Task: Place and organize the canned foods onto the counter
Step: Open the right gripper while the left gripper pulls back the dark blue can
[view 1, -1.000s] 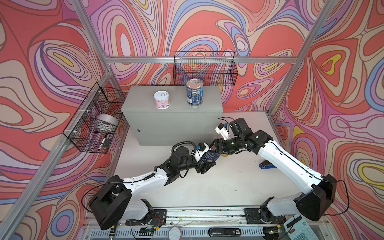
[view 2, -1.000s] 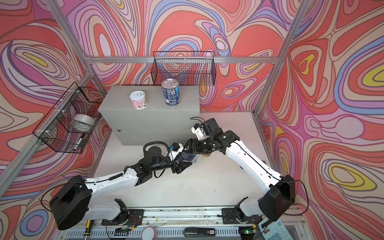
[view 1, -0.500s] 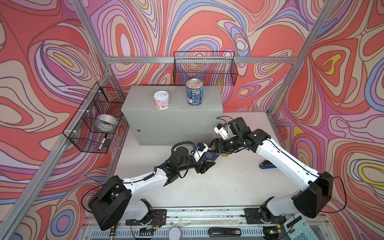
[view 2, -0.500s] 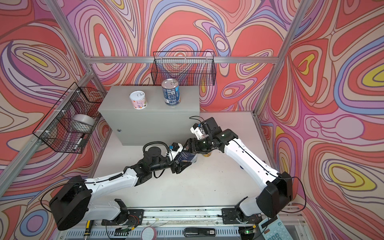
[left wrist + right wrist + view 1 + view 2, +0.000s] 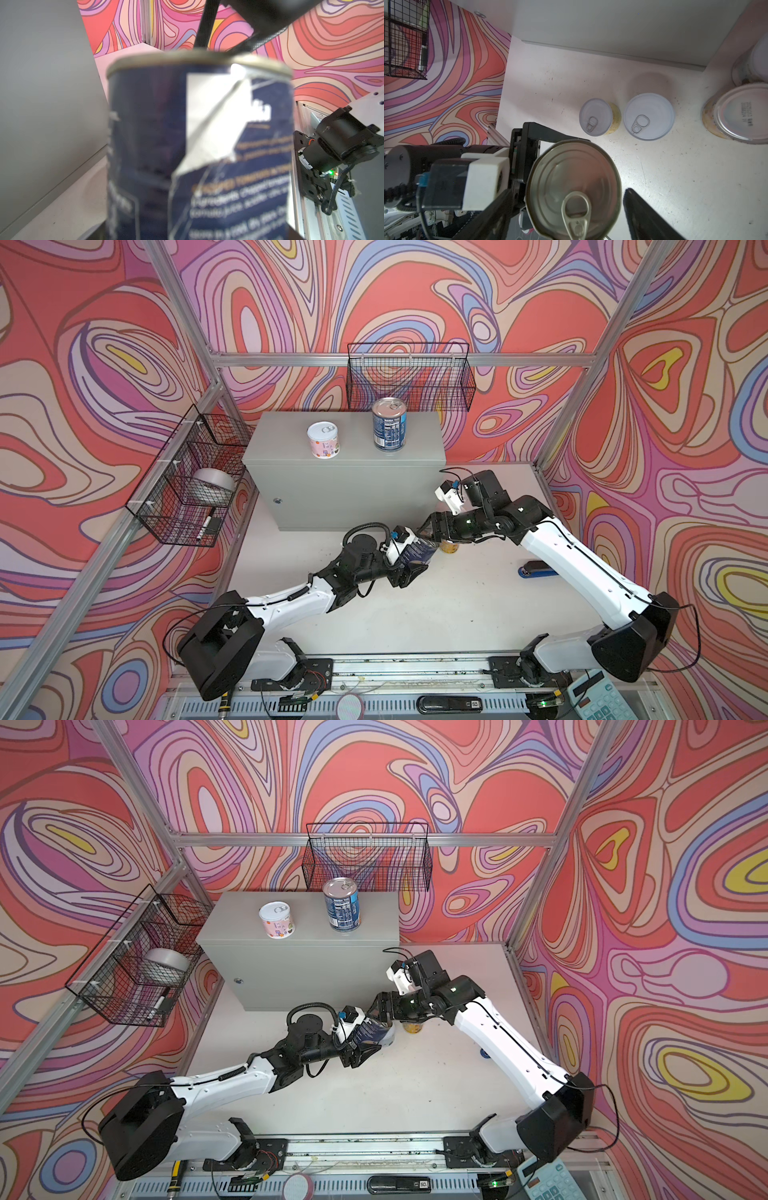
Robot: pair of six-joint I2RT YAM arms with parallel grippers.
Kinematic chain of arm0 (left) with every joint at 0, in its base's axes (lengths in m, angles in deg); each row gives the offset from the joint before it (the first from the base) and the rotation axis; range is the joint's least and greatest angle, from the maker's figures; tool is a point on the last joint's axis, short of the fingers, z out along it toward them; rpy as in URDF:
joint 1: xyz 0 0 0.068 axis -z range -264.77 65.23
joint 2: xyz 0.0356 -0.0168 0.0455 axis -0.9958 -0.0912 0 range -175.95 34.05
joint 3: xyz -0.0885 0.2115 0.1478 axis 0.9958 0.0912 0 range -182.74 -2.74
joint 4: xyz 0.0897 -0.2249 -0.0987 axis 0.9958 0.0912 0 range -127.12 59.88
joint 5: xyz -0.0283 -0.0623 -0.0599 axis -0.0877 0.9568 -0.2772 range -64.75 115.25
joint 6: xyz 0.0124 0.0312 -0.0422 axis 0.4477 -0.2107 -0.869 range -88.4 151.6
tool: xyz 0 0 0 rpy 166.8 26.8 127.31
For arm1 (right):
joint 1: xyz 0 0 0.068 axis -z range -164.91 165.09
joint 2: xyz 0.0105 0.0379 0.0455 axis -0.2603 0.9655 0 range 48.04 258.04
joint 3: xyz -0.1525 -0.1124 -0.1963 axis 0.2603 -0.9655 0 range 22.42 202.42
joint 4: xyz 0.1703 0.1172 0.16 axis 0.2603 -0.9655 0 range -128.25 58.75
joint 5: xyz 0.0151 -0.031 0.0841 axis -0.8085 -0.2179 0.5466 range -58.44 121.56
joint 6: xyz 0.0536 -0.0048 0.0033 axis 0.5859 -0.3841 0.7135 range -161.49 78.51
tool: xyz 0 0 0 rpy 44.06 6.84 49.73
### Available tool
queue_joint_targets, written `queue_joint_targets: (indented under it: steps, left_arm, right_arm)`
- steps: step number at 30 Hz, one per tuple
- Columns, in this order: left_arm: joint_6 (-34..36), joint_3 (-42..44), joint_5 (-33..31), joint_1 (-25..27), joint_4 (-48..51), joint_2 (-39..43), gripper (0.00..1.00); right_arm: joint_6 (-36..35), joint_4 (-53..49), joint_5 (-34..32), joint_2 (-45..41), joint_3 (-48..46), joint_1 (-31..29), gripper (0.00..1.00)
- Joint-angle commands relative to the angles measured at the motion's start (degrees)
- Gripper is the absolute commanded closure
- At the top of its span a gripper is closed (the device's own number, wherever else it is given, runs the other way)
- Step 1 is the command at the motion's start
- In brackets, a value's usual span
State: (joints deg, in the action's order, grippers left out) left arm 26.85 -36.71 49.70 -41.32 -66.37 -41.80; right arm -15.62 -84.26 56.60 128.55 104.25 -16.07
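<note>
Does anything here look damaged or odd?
Yes. The dark blue can gripped by the left tool has a torn label: a white flap peels away in the left wrist view.

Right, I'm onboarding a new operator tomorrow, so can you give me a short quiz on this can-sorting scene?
1. How many cans stand on the counter?
2. True or false: the right pincer is clamped on the yellow can.
3. What does the left pincer hold? A) an orange can B) the tall dark blue can C) a tape roll

Key:
1. Two: the pink can and the blue-labelled can.
2. False; it stands open at the held can's top.
3. B
</note>
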Motion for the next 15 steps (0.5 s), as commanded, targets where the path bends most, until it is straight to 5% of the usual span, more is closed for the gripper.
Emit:
queue_joint_targets:
  steps: [1, 15]
  left_arm:
    - [0.6, -0.51, -0.28, -0.2, -5.24, 1.49, 0.6]
    - [-2.84, -3.67, -7.22, -0.2, 2.24, 5.85, 0.58]
  right_arm:
    - [-1.46, -2.74, -4.07, -1.14, 1.41, 0.39, 0.13]
    - [-1.7, -1.28, -13.52, -7.39, -0.54, 4.22, 0.12]
